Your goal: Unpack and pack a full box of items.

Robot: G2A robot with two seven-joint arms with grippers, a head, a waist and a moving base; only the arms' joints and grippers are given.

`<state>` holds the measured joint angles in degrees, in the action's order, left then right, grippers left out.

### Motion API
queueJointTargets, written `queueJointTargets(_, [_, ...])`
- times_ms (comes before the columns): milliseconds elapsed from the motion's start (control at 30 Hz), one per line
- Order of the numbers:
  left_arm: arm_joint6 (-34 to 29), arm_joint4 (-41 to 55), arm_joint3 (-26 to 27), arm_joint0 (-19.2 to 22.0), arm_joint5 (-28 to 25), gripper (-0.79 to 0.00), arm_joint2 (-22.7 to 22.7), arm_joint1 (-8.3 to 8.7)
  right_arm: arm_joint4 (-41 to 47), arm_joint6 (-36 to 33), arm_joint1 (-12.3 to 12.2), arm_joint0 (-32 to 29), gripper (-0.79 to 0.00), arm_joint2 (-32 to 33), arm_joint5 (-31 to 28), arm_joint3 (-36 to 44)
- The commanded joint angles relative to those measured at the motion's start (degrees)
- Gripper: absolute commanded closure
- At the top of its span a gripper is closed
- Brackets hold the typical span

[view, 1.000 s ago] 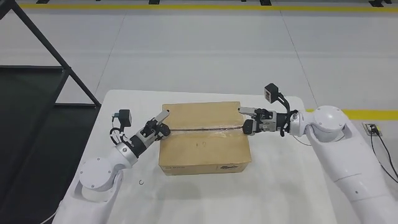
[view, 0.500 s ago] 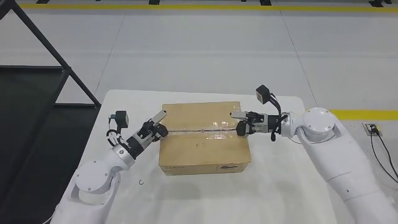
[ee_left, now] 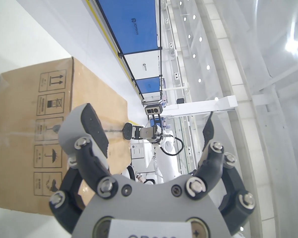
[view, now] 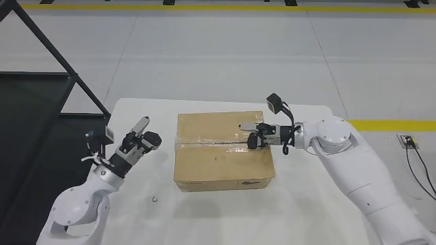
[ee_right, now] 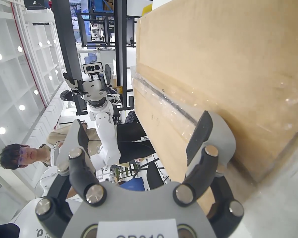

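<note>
box: closed cardboard box (view: 225, 160) sits mid-table, both top flaps down, resting flat on the white table (view: 306, 204).
tape: clear tape (view: 216, 141) runs along the box's top seam from one end to the other; in your right wrist view the tape (ee_right: 164, 100) looks wrinkled and shiny, with a dark slit down its middle.
left pincer: your left pincer (view: 141, 135) is off the left end of the box, well apart from it and raised above the table. Jaws spread wide, nothing between them.
left wrist check: the left pincer (ee_left: 149, 115) shows both pads bare. The box (ee_left: 22, 125) lies beyond it, its end face toward the camera, a column of printed handling symbols (ee_left: 49, 130) down that face.
right pincer: your right pincer (view: 248, 131) is over the box top, toward its right end, right at the taped seam. Jaws wide apart, gripping nothing.
right wrist check: in the right pincer (ee_right: 139, 130), one finger (ee_right: 201, 130) lies just over the tape by the slit, the other up in the air above the box. You cannot tell whether that finger touches the cardboard.
cross views: the right pincer (ee_left: 128, 131) shows small above the box's far end; the left pincer (ee_right: 88, 80) shows far off beyond the box, jaws apart.
table extra: small dark bit (view: 155, 199) lies on the table near the box's front left corner, too small to name.
</note>
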<state>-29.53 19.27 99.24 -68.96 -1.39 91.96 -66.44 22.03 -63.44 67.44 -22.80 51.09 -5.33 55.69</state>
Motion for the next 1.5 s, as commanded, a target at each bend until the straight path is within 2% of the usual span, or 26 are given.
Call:
queueJointTargets(0, [0.2, 1.0, 0.3, -1.3, -0.6, -0.785, 1.8, 0.14, 0.4, 0.2, 0.6, 0.7, -0.785, -0.9, -0.2, -0.9])
queueJointTargets(233, [0.6, 3.5, 0.6, -5.0, -1.9, -0.785, 6.6, 0.49, 2.6, 1.3, 3.0, 2.7, -0.785, -3.9, -2.0, -4.2])
queueJointTargets(467, [0.5, 5.1, 0.5, -7.4, -2.9, -0.785, 9.4, 0.73, 4.1, 2.4, 5.7, 4.8, -0.785, -7.1, -3.3, -7.2])
queueJointTargets(933, [-0.3, 7.4, -0.5, -9.4, -3.9, -0.785, 12.1, 1.02, 4.8, 5.5, 11.5, 7.6, -0.785, -12.8, -6.3, -12.3])
queueJointTargets(1467, [-1.0, 10.1, -1.8, -12.2, -5.5, -0.785, 15.2, 1.28, 3.0, 9.1, 19.2, 11.5, -0.785, -18.8, -6.8, -17.8])
